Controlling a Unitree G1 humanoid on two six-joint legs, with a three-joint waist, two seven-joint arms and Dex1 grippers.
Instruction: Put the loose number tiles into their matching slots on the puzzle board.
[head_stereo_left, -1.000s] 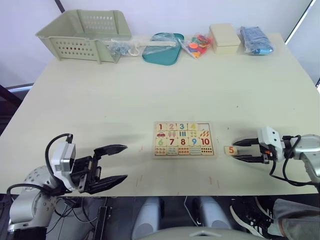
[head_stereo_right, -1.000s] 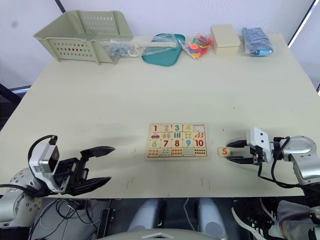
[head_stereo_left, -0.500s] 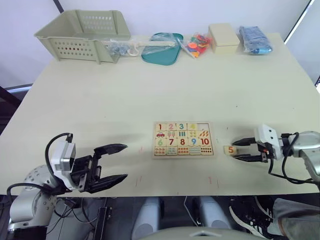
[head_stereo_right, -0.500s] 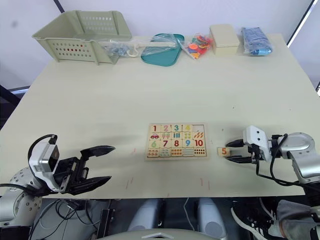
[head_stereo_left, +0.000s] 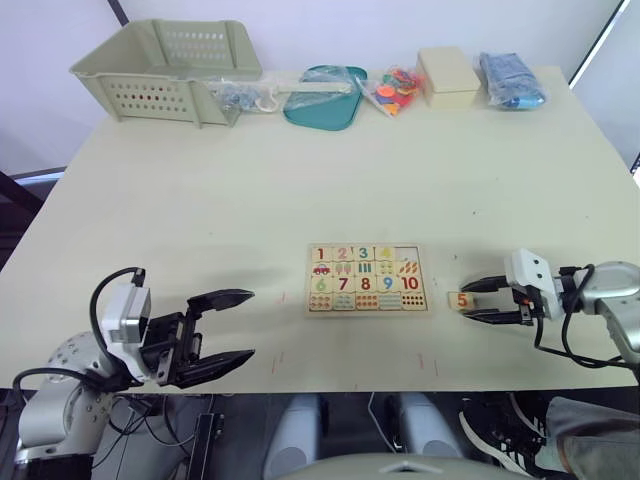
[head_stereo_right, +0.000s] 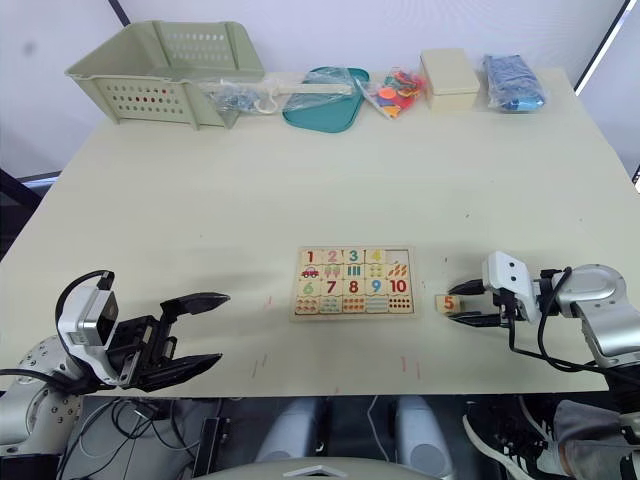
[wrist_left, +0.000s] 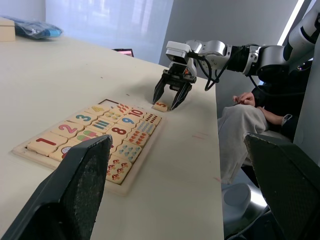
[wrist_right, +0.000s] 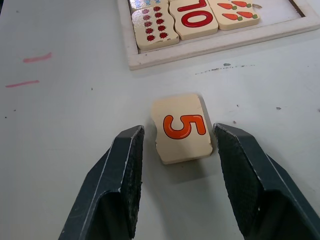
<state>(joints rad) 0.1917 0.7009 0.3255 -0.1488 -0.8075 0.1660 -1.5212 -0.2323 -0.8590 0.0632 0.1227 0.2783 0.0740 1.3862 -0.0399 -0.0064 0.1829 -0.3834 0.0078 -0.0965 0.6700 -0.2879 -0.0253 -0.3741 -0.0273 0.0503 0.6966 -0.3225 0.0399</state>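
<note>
Cream tabletop (head_stereo_left: 200, 190) fills your head views, with clutter lined along its far edge: from about 11 o'clock to 1 o'clock you see a pale green slotted basket (head_stereo_left: 165, 70), a teal tray (head_stereo_left: 322, 103), a bag of coloured pieces (head_stereo_left: 392, 89), a cream box (head_stereo_left: 449, 76) and a blue bag (head_stereo_left: 511, 80). At table centre sits the puzzle board (head_stereo_left: 367, 280). Its top row reads 1, 2, 3, 4, and the slot (head_stereo_left: 406, 251) at the row's right end, above the carrots tile, is empty. At 3 o'clock from the board, just beside it but apart, the loose 5 tile (wrist_right: 182, 127) lies flat on the table. Your right gripper (head_stereo_left: 484, 300) reaches in from 3 o'clock with its fingers (wrist_right: 125, 170) spread to either side of the tile, near its edges and not pinching it. At 8 o'clock, your left gripper (head_stereo_left: 222, 332) hangs over the near table edge, fingers spread wide and holding nothing.
</note>
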